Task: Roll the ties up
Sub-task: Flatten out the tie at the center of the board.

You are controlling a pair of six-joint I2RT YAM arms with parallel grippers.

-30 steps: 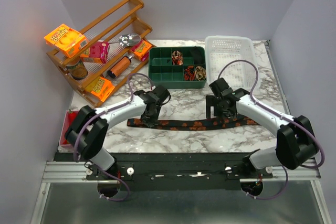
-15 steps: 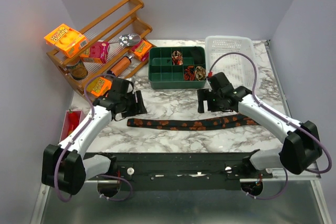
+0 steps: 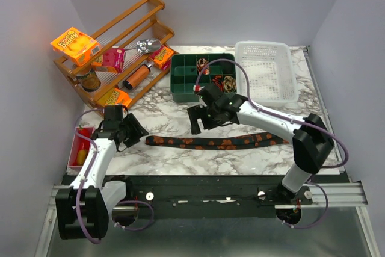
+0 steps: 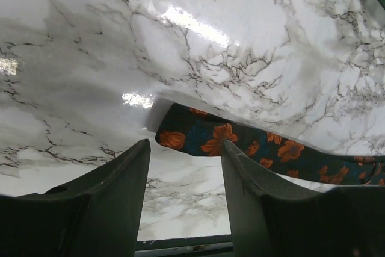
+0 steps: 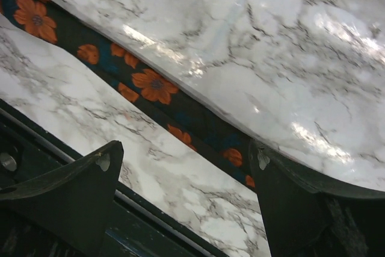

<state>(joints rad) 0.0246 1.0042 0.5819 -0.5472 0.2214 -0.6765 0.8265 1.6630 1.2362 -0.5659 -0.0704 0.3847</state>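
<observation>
1. Marble-look table (image 3: 180, 121), white with grey veins and glossy; plain pale walls on three sides.
2. Writing: the orange box (image 3: 74, 45) on top of the rack (image 3: 129, 16) carries dark lettering, too small for you to read. The same goes for the two orange packets (image 3: 114, 97) on the rack's shelves. Nothing else legible.
3. Counts: one tie (image 3: 216, 143) on the table, one wooden slatted rack, one green tray (image 3: 183, 95), one white basket (image 3: 267, 73), one red bin (image 3: 76, 139).
4. The tie lies flat and unrolled along the near part of the table, running left to right. It is a long narrow strip of dark fabric with orange flowers and hints of teal.
5. The tray is divided into small square compartments. A few hold small coiled things, which you cannot count because the right arm's cable crosses them.
6. The basket is perforated plastic, rectangular, at the back right. The bin sits at the table's left edge.
7. Your left gripper (image 4: 184, 145) has its fingers apart with nothing between them. It sits low, just left of the tie's blunt left end.
8. Your right gripper (image 5: 186, 148) has its fingers spread wide and holds nothing. It hangs over the table just behind the tie's middle stretch, which crosses its wrist view diagonally.
</observation>
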